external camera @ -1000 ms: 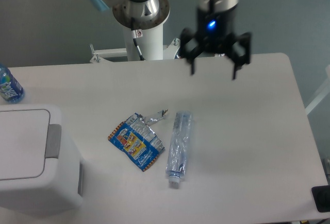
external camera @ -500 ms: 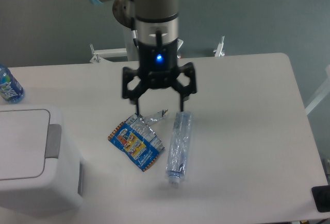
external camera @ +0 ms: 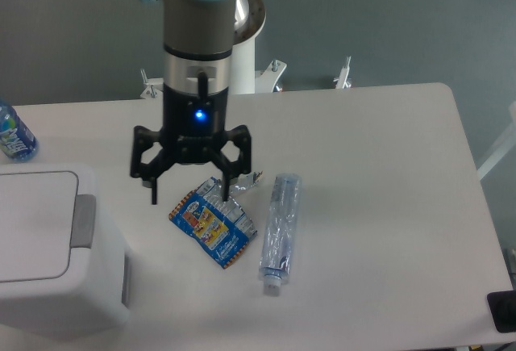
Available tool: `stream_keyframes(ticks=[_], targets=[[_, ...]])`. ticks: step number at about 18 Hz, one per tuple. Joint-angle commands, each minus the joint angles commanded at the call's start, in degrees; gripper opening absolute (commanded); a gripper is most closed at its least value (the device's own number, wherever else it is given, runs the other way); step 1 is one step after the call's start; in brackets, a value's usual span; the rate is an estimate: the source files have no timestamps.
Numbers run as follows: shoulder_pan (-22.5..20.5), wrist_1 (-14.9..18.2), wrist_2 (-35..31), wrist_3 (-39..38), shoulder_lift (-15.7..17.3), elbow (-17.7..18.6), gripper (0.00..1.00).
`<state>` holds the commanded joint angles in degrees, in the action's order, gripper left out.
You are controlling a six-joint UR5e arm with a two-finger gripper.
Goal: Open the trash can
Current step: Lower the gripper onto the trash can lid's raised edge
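Note:
The trash can [external camera: 48,246] is a large white bin at the table's left front, its flat lid closed and a grey push-button bar [external camera: 82,221] on its right edge. My gripper [external camera: 193,194] hangs open over the table, to the right of the bin and slightly behind the bar. Nothing is between its black fingers [external camera: 154,191]. The right finger overlaps the top of a crumpled blue snack wrapper [external camera: 214,220].
A flattened clear plastic bottle [external camera: 279,230] lies right of the wrapper. A blue-labelled bottle [external camera: 14,135] stands at the far left edge behind the bin. The arm's white base [external camera: 242,68] rises behind the table. A dark object [external camera: 502,311] sits at the front right corner.
The gripper has swept leftward across the table, from the back right to above the wrapper, coming nearer the bin. It stayed open. Nothing on the table moved.

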<state>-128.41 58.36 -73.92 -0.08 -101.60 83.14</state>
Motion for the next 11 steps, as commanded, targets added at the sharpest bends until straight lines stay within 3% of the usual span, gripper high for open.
stream_keyframes(ticks=[11], targets=[[0.8,0.0,4.4,-1.6,-1.8,0.2,1.0]])
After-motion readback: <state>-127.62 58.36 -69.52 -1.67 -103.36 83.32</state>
